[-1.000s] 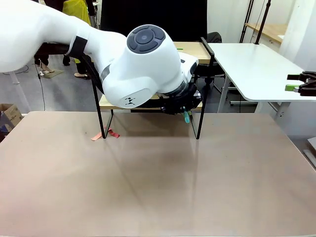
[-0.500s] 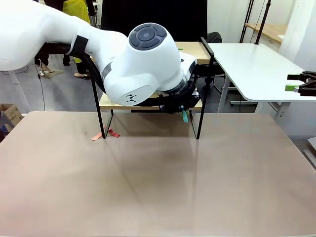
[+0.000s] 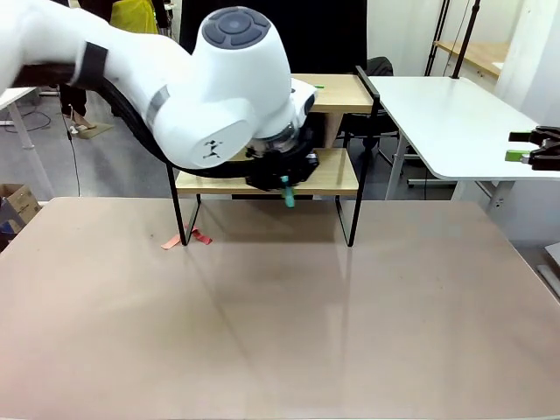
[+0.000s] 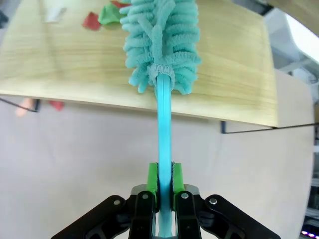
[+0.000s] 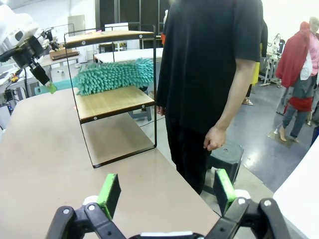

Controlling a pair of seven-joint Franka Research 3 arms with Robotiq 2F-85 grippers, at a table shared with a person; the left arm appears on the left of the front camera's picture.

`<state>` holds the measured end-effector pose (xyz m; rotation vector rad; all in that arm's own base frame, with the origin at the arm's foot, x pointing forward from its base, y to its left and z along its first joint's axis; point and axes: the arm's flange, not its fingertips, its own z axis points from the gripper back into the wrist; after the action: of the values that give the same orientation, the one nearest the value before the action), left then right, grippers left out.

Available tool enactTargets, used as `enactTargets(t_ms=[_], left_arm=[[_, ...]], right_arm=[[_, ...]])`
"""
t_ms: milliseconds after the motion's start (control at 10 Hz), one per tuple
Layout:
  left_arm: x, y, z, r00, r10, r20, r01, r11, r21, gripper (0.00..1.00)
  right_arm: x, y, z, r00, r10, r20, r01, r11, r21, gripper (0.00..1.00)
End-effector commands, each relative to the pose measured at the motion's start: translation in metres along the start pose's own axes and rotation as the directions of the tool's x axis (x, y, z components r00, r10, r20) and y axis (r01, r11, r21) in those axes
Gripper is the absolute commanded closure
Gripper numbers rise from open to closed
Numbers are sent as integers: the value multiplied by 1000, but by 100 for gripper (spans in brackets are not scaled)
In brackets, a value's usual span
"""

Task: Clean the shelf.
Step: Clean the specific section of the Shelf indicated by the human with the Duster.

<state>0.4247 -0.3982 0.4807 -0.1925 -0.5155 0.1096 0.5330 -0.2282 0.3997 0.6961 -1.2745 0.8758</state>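
1. The left gripper (image 4: 165,185) is clamped on the teal handle (image 4: 164,124) of a duster (image 4: 160,40). The handle is pinched between the green pads (image 4: 152,177).
2. The duster head is held straight ahead of the left jaws and laid on the lower board of the shelf (image 4: 234,89).
3. Red and green scraps (image 4: 102,15) are seen on that board, past the head and left of the jaws' line.
4. In the front view, the left gripper (image 3: 282,178) is placed at the front edge of the shelf's (image 3: 339,179) lower board, above the table (image 3: 280,332). The handle end is poked out below the gripper.
5. The right gripper (image 5: 164,191) is spread wide, with nothing held between its pads.
6. From the right jaws, the shelf (image 5: 112,102) is found ahead and to the left, well apart. The duster (image 5: 114,74) is seen on its lower board.
7. A person (image 5: 209,64) is seen ahead of the right jaws, beside the shelf, with one hand (image 5: 215,138) hung down.
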Motion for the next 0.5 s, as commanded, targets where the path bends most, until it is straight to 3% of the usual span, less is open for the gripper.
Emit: enactTargets(t_ms=[0, 400], left_arm=[[0, 19, 18, 999, -50, 23, 46, 990, 130, 87], [2, 58, 42, 987, -152, 41, 130, 933, 336, 87]], right_arm=[[3, 0, -2, 1000, 5, 2, -5, 1000, -2, 0], [3, 0, -2, 1000, 5, 2, -5, 1000, -2, 0]])
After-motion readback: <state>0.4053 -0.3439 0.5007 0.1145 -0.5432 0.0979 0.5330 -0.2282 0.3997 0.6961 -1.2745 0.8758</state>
